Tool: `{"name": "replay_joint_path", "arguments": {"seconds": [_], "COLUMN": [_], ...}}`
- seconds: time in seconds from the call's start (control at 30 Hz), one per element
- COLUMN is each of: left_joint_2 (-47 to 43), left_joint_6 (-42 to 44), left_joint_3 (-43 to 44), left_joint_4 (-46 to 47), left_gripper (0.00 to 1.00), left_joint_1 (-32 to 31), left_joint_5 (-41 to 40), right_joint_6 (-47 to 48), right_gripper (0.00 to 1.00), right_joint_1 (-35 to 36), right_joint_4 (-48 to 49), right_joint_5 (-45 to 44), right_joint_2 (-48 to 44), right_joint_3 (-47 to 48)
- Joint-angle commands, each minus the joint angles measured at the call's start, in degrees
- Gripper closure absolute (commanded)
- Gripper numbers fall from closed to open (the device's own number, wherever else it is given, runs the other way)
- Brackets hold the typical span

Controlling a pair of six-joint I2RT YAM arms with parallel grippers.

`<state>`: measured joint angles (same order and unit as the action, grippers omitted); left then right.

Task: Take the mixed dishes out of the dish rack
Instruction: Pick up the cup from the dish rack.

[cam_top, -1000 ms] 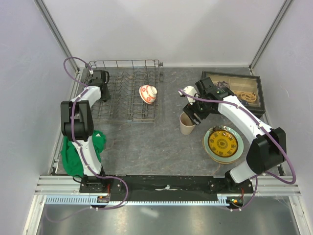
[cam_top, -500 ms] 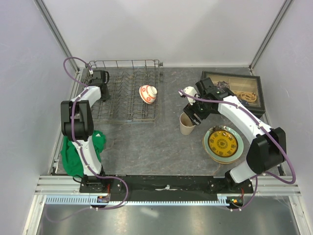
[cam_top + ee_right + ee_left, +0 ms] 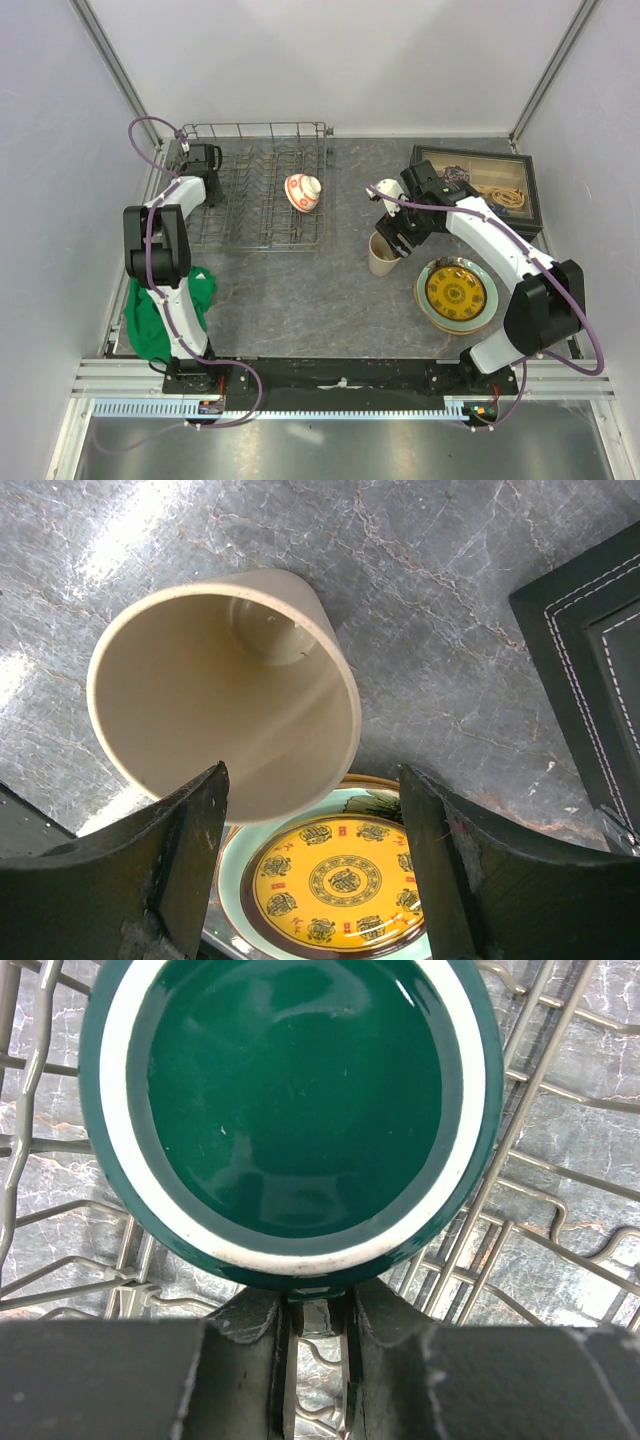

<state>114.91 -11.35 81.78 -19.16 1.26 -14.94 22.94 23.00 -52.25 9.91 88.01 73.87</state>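
Grey marbled tabletop [image 3: 300,300] between white walls carries the rectangular grey wire dish rack [image 3: 240,215] at the back left. Two dishes sit in it: a small red-and-white bowl [image 3: 303,192] among the tines, and a dark green mug with a white rim [image 3: 290,1110] at the left end. The left gripper [image 3: 315,1322] is just at the mug's near edge, jaws drawn almost together; whether they pinch a handle cannot be told. The right gripper [image 3: 310,772] has its jaws wide apart on either side of the rim of a plain beige cup [image 3: 225,690]. The cup stands on the table beside a yellow-gold patterned dish [image 3: 335,880] stacked on a pale green plate [image 3: 230,880]. The cup looks delivered, so the right arm should next rise straight clear without tipping it. The mug's lift must clear the tines.
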Motion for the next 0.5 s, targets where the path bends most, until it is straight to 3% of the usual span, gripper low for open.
{"name": "replay_joint_path", "arguments": {"seconds": [0.0,0.47], "left_joint_2": [-2.59,-9.62], "left_joint_6": [3.27,8.89], "left_joint_3": [-0.74,-2.24], "left_joint_4": [1.23,3.69], "left_gripper": [0.98,0.99], "left_joint_1": [-0.46,-0.38], "left_joint_5": [2.01,7.38], "right_joint_6": [0.79,0.88], "right_gripper": [0.24,0.24], "right_joint_1": [-0.33,-0.50], "right_joint_4": [1.36,1.54], "right_joint_5": [1.25,1.78], "right_joint_2": [-1.61,-1.52], "right_joint_3": [-1.00,-1.27]}}
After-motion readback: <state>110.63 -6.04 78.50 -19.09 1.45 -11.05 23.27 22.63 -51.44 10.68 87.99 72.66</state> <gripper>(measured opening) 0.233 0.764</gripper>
